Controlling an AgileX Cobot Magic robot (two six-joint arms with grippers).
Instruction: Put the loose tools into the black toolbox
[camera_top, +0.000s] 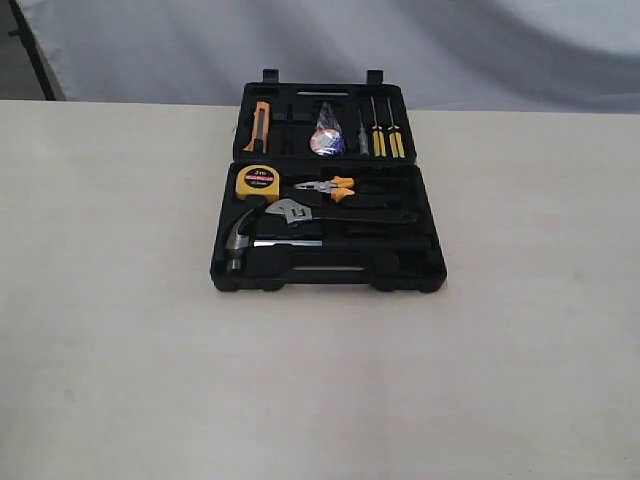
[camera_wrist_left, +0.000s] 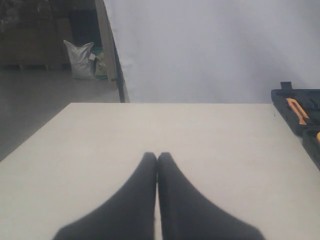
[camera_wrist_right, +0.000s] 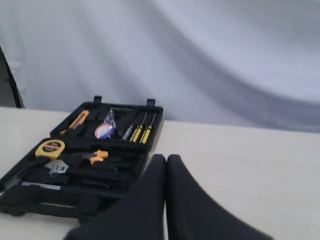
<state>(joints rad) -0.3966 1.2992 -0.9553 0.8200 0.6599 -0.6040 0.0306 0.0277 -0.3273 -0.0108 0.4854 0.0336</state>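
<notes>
The black toolbox (camera_top: 425, 262) lies open in the middle of the table. Inside its near half rest the claw hammer (camera_top: 243, 240) and the adjustable wrench (camera_top: 293, 211). The tape roll (camera_top: 326, 142) sits in the far half. In the right wrist view the toolbox (camera_wrist_right: 150, 116), hammer (camera_wrist_right: 15, 181), wrench (camera_wrist_right: 56, 167) and tape roll (camera_wrist_right: 103, 131) all show. My right gripper (camera_wrist_right: 166, 159) is shut and empty, hovering beside the box. My left gripper (camera_wrist_left: 157, 156) is shut and empty over bare table, with the toolbox (camera_wrist_left: 287, 95) edge off to one side. Neither gripper shows in the exterior view.
A yellow tape measure (camera_top: 257, 181), orange-handled pliers (camera_top: 335, 187), an orange utility knife (camera_top: 259, 125) and yellow-handled screwdrivers (camera_top: 386, 140) also sit in the box. A grey cloth backdrop (camera_top: 400, 45) hangs behind the table. A white sack (camera_wrist_left: 80, 59) stands on the floor beyond.
</notes>
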